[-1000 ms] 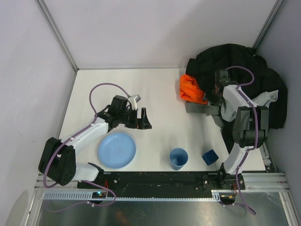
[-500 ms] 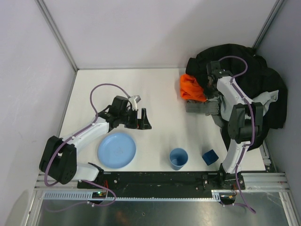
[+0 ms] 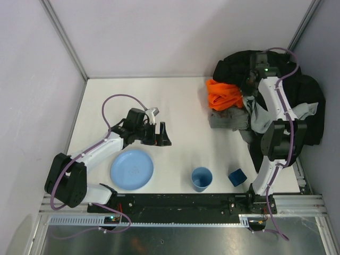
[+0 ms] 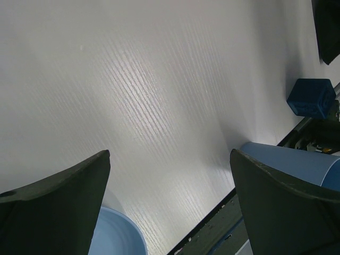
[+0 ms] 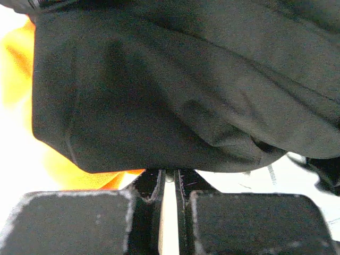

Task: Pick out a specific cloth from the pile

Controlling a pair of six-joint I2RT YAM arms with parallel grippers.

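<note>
One change: R end effector [image 3: 248, 85] moved back, gripping pile [image 3: 297, 93].

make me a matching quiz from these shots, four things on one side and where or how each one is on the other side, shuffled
Things:
1. blue plate
2. blue cup
3. orange cloth
4. left gripper

Descriptions:
a. jaws wide open above bare table
b. at the left edge of the pile
c. at the near edge, just left of the dark blue block
d. lying flat at the near left of the table

Pairs: 1-d, 2-c, 3-b, 4-a
</note>
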